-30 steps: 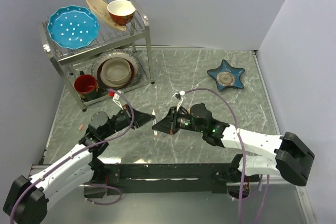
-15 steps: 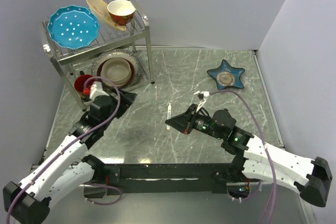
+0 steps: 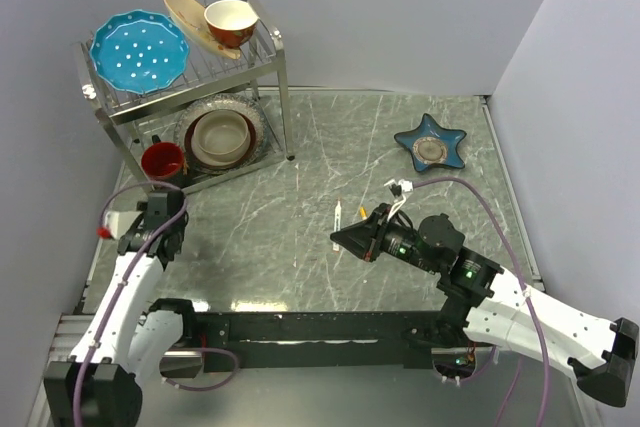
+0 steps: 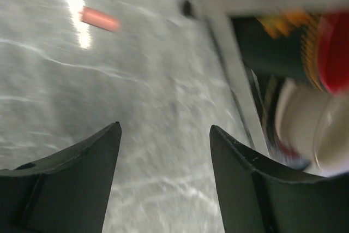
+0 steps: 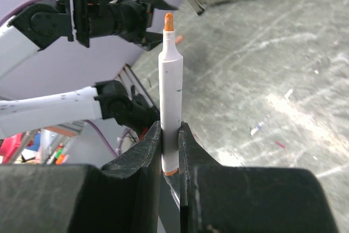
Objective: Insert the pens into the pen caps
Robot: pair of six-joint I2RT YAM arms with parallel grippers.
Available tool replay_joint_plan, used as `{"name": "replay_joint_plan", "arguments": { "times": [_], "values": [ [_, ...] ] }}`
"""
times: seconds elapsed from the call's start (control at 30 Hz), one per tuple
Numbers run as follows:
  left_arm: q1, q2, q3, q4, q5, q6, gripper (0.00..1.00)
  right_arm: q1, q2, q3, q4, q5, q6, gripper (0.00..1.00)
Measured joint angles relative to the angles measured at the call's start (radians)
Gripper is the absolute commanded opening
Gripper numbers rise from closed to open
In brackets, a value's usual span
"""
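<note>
At the upper left of the overhead view, a metal dish rack (image 3: 283,97) stands on the grey marbled table (image 3: 260,257). A blue dotted plate (image 3: 140,50) and a red-and-cream bowl (image 3: 231,19) sit on its top shelf, and a red cup (image 3: 163,160) sits on the lower one.

Just below the rack, at the left edge, is the left arm. In its wrist view the left gripper (image 4: 164,128) has its two dark fingers (image 4: 82,173) spread wide apart, with only bare table between them. The pink cap (image 4: 100,19) lies flat on the table in the upper left of that view, well apart from the fingers. A rack leg and the red cup fill the blurred right side.

Near the middle of the table, the right gripper (image 5: 170,126) is clamped on the orange-tipped pen (image 5: 170,85). Its jaws press the white barrel from both sides near the lower end, just above a thin orange band. In the right wrist view the pen stands upright, its bare orange tip at the top centre with no cap on it. In the overhead view a small orange piece (image 3: 361,213) shows just right of the pen; it is too small to identify.

A blue star-shaped dish (image 3: 405,137) lies in the upper right part of the table, well apart from both arms.
</note>
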Motion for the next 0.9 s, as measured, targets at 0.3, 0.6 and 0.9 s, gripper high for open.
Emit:
{"name": "replay_joint_plan", "arguments": {
  "times": [0.3,0.6,0.9],
  "values": [
    [0.221,0.084,-0.093,0.007,-0.006,-0.097,0.66,0.000,0.009,0.036,-0.083,0.019,-0.004,0.00],
    [0.435,0.128,-0.091,0.077,-0.003,-0.061,0.14,0.000,0.009,0.061,-0.098,0.041,-0.003,0.00],
    [0.513,0.320,-0.026,0.145,0.024,-0.037,0.01,0.002,0.028,0.068,-0.117,0.045,-0.007,0.00]
  ]
}}
